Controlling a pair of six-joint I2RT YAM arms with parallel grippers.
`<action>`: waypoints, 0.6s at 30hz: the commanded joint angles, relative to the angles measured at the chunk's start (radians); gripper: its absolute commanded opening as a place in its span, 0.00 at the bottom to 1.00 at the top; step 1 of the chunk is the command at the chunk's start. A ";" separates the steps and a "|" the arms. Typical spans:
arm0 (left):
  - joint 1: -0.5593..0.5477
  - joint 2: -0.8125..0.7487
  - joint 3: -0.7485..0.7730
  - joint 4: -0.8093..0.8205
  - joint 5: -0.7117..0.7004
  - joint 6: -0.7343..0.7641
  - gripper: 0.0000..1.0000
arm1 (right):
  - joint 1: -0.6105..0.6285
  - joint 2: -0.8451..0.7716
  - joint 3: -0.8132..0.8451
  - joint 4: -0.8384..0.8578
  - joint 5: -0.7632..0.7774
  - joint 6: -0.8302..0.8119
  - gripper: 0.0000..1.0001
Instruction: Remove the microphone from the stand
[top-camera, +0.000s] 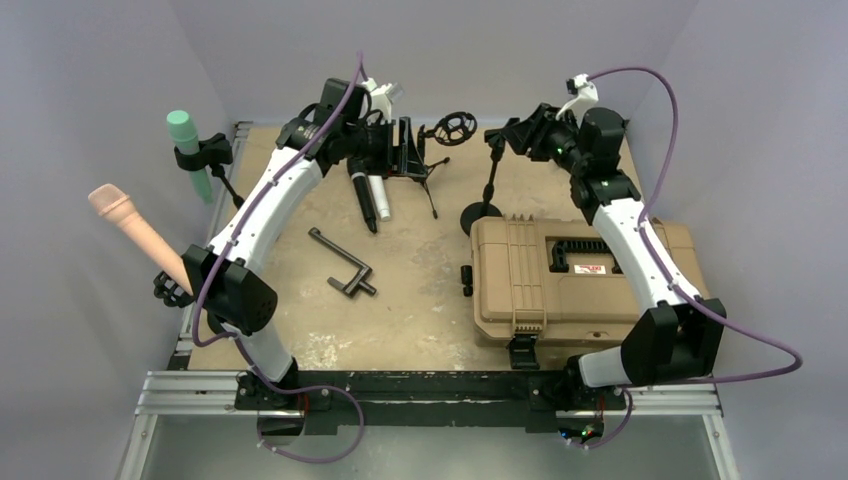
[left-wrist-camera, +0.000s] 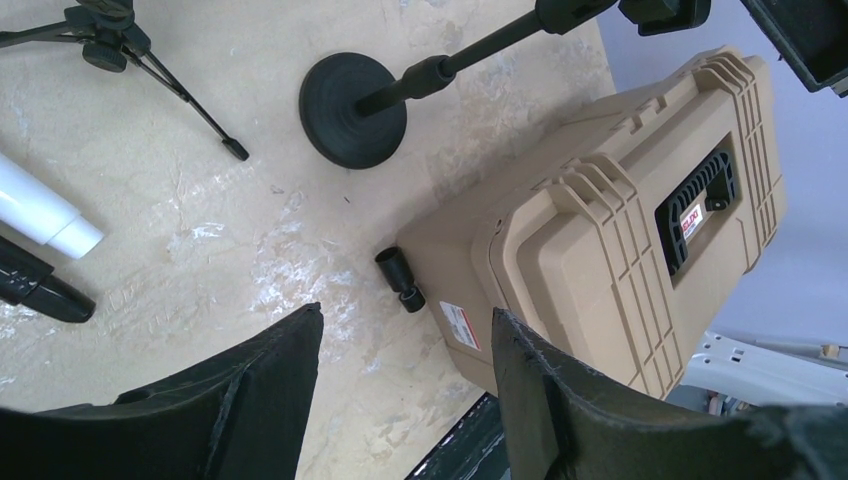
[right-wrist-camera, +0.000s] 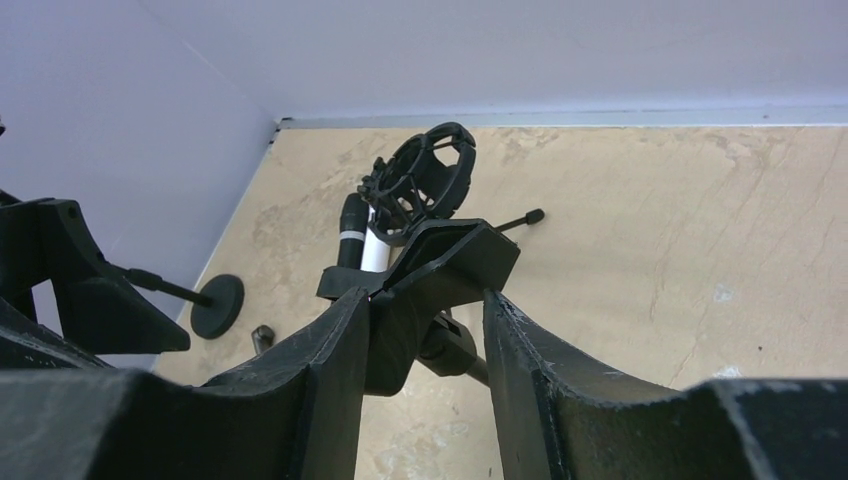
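Note:
A black desk stand with a round base (top-camera: 480, 215) stands at the back middle, and the black clip (top-camera: 496, 135) on top of it holds no microphone. My right gripper (top-camera: 512, 135) is closed on that clip (right-wrist-camera: 440, 265), gripping it between both fingers. A black microphone (top-camera: 363, 200) and a white microphone (top-camera: 381, 197) lie side by side on the table. My left gripper (top-camera: 408, 150) hovers above them, open and empty (left-wrist-camera: 405, 312). The stand's base (left-wrist-camera: 352, 108) shows in the left wrist view.
A tripod with an empty shock mount (top-camera: 452, 128) stands at the back. A green microphone (top-camera: 184, 135) sits in a clip at the left wall, with a pink microphone (top-camera: 130, 225) below it. A tan hard case (top-camera: 560, 285) fills the right side. A black bracket (top-camera: 342, 265) lies mid-table.

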 joint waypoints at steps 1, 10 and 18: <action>-0.002 -0.026 -0.008 0.033 0.014 0.017 0.61 | 0.014 0.070 -0.075 -0.289 0.172 -0.117 0.41; -0.002 -0.030 -0.009 0.034 0.018 0.019 0.61 | 0.071 0.074 -0.144 -0.301 0.269 -0.137 0.41; -0.002 -0.035 -0.009 0.035 0.019 0.021 0.61 | 0.096 0.088 -0.179 -0.291 0.340 -0.150 0.41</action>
